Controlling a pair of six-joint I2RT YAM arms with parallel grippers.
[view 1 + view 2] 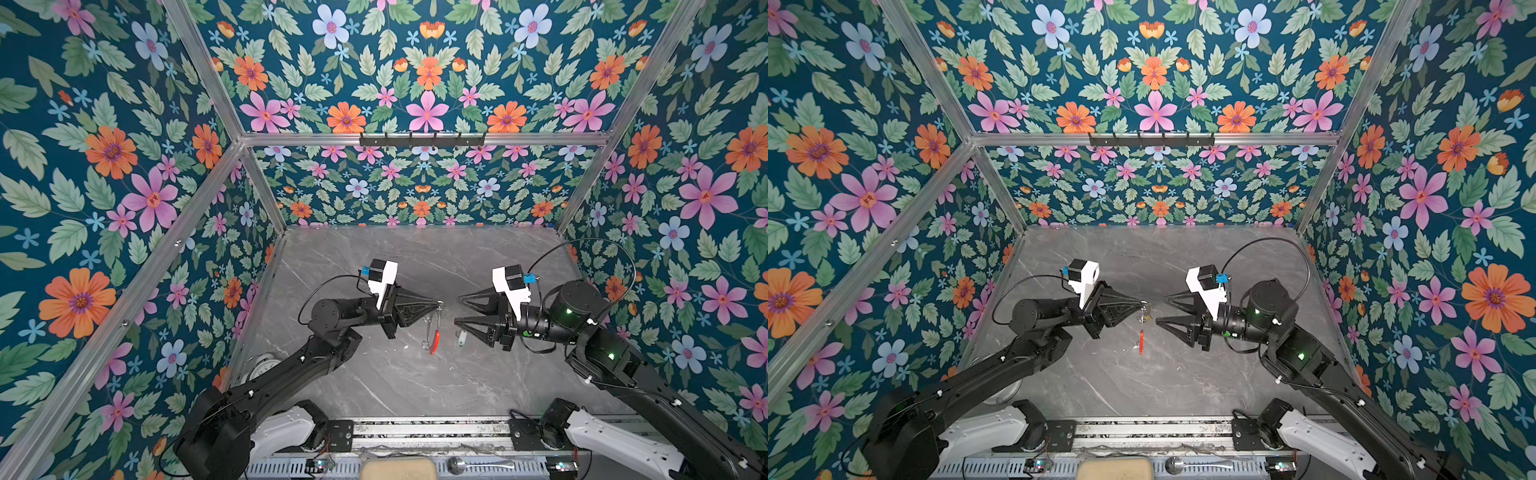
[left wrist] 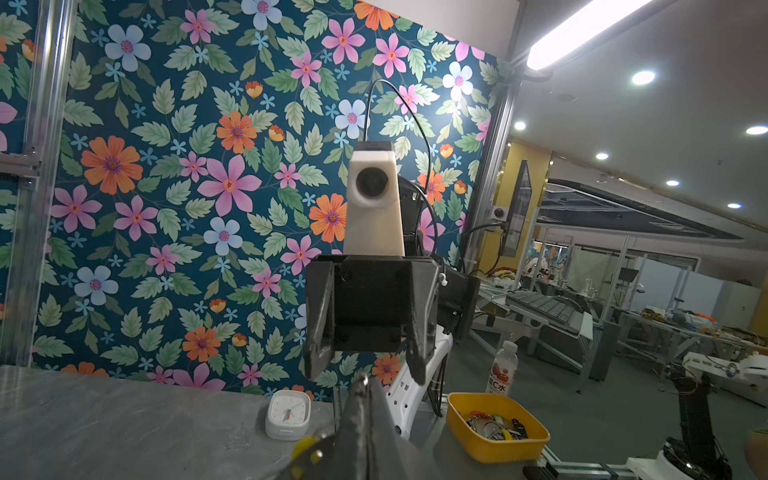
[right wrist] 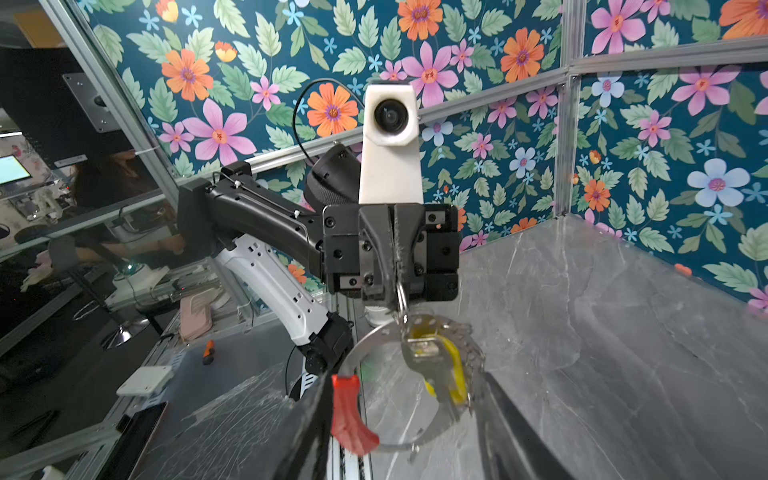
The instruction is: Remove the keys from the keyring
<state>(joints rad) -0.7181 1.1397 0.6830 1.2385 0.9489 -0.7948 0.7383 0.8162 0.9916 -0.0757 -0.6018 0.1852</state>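
Nearest the lens in the right wrist view are two dark fingers (image 3: 519, 436), those of the right gripper (image 1: 457, 309). They stand spread, one on each side of the keyring (image 3: 351, 411), and hold nothing. The keyring hangs in the air from the left gripper (image 1: 435, 304), whose fingers are pressed together on what looks like a small silver ring (image 3: 401, 299) at the keyring's top. The red section (image 1: 433, 341) sits low on the keyring, above the grey table (image 1: 395, 386). A key with a yellow tag (image 3: 428, 361) dangles from the keyring's top and lies across its face. In a top view a pale oblong tag (image 1: 461, 337) shows just beside the keyring; whether it rests on the table cannot be told. The likeliest trouble is the thin pinch: a tug on the key would load that one small ring, and the whole bunch could slip out and drop. The keyring also hangs loose, so it may swing or twist as the right fingers close, and they could clamp the red section instead of the key. The key overlapping the keyring makes a clean bite harder.
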